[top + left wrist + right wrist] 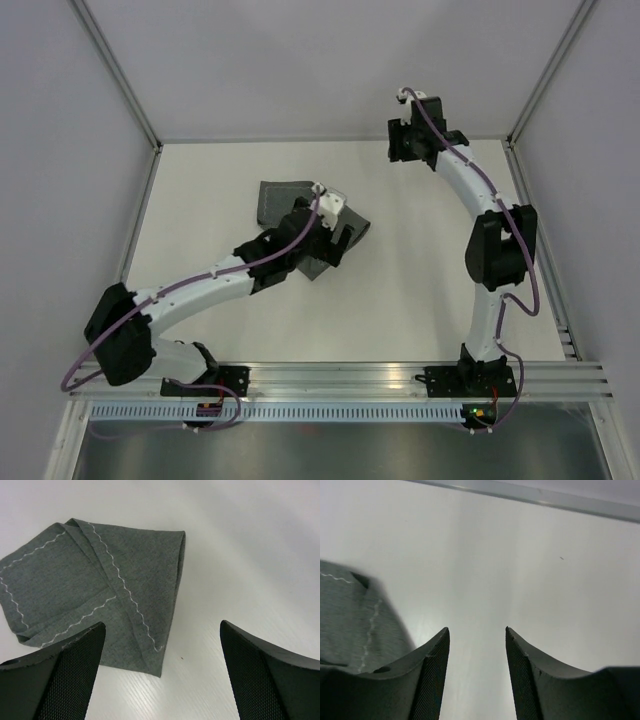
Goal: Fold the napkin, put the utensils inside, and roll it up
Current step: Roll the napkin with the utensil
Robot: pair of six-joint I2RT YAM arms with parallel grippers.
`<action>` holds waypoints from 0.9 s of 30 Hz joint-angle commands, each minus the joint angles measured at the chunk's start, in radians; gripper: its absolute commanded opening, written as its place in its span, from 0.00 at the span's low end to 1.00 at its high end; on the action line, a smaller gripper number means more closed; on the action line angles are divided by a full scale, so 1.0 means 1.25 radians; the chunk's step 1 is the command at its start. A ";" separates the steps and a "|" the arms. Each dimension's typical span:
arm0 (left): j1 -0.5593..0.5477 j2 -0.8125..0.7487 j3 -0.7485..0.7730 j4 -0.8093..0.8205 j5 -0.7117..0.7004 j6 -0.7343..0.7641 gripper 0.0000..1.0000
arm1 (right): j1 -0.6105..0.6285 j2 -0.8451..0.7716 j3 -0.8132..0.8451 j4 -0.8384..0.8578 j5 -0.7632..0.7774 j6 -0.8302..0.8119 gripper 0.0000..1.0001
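napkin (280, 203) | dark grey, wavy pale hem stitching | folded over itself, lying flat | left of centre in top view, partly covered

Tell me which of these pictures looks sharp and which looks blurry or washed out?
Left wrist view: the napkin is crisp, its zigzag stitching clear, on a brightly lit table. Right wrist view: the napkin at the left edge is blurred, while the right tool looks sharper. Top view: soft, even light, no harsh glare.

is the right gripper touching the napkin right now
Apart. The top view shows a wide stretch of bare table between the right gripper and the napkin.
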 commanded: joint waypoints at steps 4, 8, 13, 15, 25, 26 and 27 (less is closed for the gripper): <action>-0.108 0.224 0.106 0.062 -0.244 0.166 0.94 | -0.036 -0.137 -0.221 0.005 -0.140 -0.043 0.53; -0.143 0.316 0.116 0.095 -0.288 0.224 0.86 | -0.079 -0.150 -0.261 -0.012 -0.240 -0.078 0.48; -0.186 0.402 0.146 0.105 -0.352 0.253 0.81 | -0.115 -0.136 -0.294 -0.003 -0.272 -0.094 0.45; -0.194 0.440 0.159 0.104 -0.389 0.249 0.80 | -0.131 -0.126 -0.300 -0.001 -0.292 -0.094 0.44; -0.223 0.582 0.264 0.021 -0.489 0.242 0.77 | -0.177 -0.101 -0.309 -0.004 -0.326 -0.094 0.41; -0.224 0.588 0.268 0.016 -0.493 0.237 0.77 | -0.181 -0.099 -0.309 -0.003 -0.326 -0.094 0.41; -0.224 0.598 0.270 0.012 -0.498 0.231 0.77 | -0.185 -0.099 -0.310 -0.004 -0.327 -0.092 0.40</action>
